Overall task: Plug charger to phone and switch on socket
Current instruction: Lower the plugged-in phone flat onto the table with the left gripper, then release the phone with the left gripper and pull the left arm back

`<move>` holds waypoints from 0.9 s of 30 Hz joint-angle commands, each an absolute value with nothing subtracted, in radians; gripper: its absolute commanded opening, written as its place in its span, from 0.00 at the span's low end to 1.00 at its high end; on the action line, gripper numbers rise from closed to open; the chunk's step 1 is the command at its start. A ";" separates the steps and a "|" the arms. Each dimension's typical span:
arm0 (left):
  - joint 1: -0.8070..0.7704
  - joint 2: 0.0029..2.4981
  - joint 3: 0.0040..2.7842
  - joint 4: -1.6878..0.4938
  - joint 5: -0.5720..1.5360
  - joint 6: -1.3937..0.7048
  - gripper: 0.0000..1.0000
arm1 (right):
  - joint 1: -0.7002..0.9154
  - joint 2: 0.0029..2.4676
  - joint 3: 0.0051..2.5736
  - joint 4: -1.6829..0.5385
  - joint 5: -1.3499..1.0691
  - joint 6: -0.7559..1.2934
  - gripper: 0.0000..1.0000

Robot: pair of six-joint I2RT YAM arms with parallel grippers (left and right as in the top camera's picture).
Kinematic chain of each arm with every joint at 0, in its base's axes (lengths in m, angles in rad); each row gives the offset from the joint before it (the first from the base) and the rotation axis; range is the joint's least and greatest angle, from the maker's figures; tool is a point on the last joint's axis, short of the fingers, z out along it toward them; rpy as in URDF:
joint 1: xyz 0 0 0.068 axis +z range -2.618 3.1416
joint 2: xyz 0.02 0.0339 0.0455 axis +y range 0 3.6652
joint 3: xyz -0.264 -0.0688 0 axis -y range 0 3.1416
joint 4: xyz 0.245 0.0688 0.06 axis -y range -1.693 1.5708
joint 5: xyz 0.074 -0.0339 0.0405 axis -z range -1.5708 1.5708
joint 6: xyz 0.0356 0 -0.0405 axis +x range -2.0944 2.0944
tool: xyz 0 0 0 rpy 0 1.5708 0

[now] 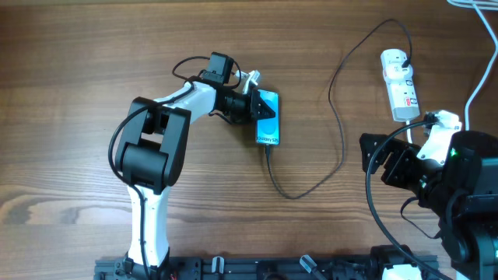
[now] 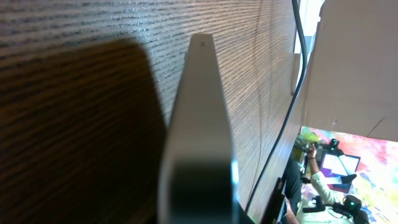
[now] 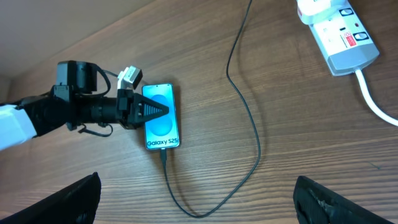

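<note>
The phone (image 1: 270,124) is held level just above the table's middle, turquoise screen up, with its "Galaxy" strip at the near end. The right wrist view shows it too (image 3: 163,127). The charger cable (image 1: 341,148) is plugged into that near end by its dark tip (image 3: 163,152). It loops right and runs up to the plug on the white socket (image 1: 401,89) at the far right. My left gripper (image 1: 263,107) is shut on the phone's far left part. The left wrist view shows the phone's silver edge (image 2: 199,112). My right gripper (image 3: 199,208) is wide open and empty, raised below the socket (image 3: 345,40).
A thick white lead (image 1: 476,85) runs from the socket's near end past my right arm (image 1: 459,179) to the far right edge. My left arm's base (image 1: 148,225) stands at the front edge. The cable's loop (image 3: 255,137) lies on the wood between the arms.
</note>
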State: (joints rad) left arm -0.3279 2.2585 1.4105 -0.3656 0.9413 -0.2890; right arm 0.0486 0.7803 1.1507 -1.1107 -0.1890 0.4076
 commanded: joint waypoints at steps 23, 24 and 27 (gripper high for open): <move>-0.331 2.287 1.405 -0.534 0.711 -0.278 0.49 | 0.044 0.904 1.157 -1.121 -0.171 0.448 0.99; -0.331 2.287 1.405 -0.542 0.699 -0.278 0.49 | 0.044 0.913 1.157 -1.122 -0.171 0.448 0.99; -0.331 2.287 1.405 -0.547 0.685 -0.278 0.49 | 0.044 0.934 1.157 -1.123 -0.171 0.447 0.99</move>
State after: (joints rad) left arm -0.3336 2.2421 1.4395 -0.5224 0.9005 -0.2905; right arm 0.0486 0.9173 1.1507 -1.1221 -0.1890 0.4347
